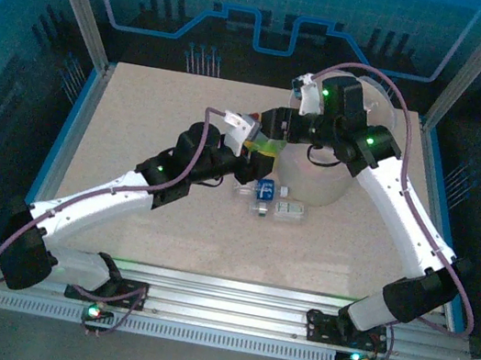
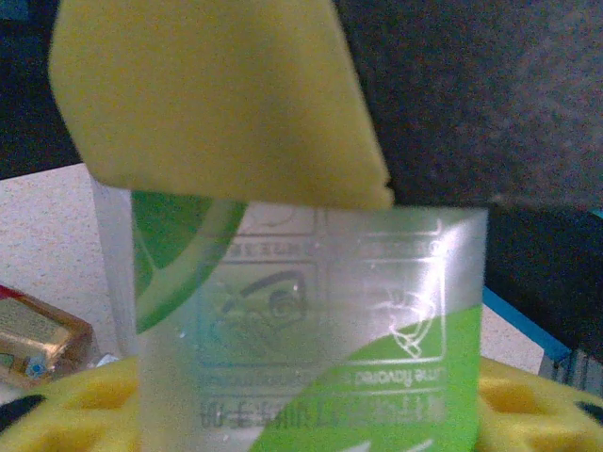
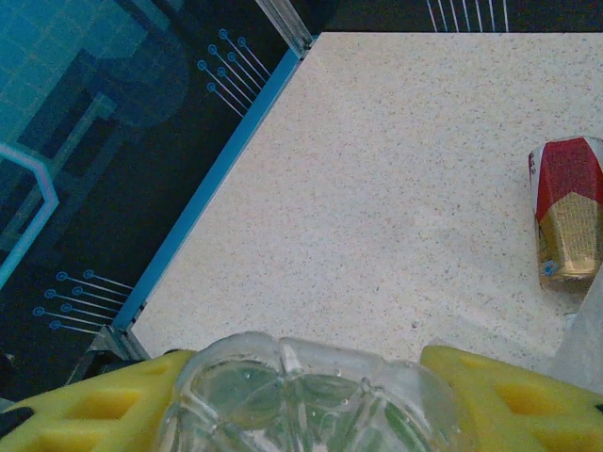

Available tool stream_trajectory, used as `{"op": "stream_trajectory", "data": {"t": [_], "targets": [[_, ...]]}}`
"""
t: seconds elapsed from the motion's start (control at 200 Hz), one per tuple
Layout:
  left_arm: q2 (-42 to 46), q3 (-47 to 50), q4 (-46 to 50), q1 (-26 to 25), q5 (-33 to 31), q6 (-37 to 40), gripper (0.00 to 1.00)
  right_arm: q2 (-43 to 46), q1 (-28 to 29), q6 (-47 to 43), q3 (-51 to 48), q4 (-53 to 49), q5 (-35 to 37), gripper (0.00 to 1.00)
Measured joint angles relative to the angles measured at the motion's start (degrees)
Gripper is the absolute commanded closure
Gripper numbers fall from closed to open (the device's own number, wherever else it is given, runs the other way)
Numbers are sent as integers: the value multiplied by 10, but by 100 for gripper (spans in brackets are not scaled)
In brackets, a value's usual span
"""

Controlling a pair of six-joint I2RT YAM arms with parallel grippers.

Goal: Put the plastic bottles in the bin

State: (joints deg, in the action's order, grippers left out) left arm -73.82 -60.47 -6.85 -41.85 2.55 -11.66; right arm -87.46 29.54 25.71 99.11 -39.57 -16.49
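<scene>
Speckled worktop: just beside the bin, your left tool pinches a green-labelled bottle while your right tool grips what looks like its base, likely a handover.

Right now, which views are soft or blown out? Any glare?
Left wrist: green-label bottle too close, print soft, white sheen on its right side; yellow pad above is badly blurred. Right wrist: clear bottle at the bottom edge is soft, table sharp. Top external: evenly lit, blue cast at the sides, bin washed out pale.
</scene>
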Motion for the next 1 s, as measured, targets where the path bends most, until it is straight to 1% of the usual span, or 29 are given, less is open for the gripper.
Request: {"op": "stream_trajectory", "data": {"t": [0.065, 0.18, 0.305, 0.465, 0.655, 0.895, 1.001], "targets": [[12, 5, 1, 0, -3, 0, 1, -1, -5, 0, 7, -4, 5, 54], [51, 19, 0, 0, -11, 0, 1, -1, -31, 0, 30, -6, 15, 55], [96, 41, -15, 0, -22, 1, 1, 0, -72, 8, 57, 2, 23, 55], [139, 77, -29, 0, -50, 1, 1, 2, -125, 43, 63, 33, 31, 54], [153, 98, -29, 0, -77, 2, 1, 5, -152, 75, 63, 54, 95, 53], [157, 108, -28, 0, -91, 2, 1, 21, -174, 116, 46, 87, 187, 53], [157, 109, -28, 0, -93, 2, 1, 21, -177, 129, 41, 97, 214, 52]]}}
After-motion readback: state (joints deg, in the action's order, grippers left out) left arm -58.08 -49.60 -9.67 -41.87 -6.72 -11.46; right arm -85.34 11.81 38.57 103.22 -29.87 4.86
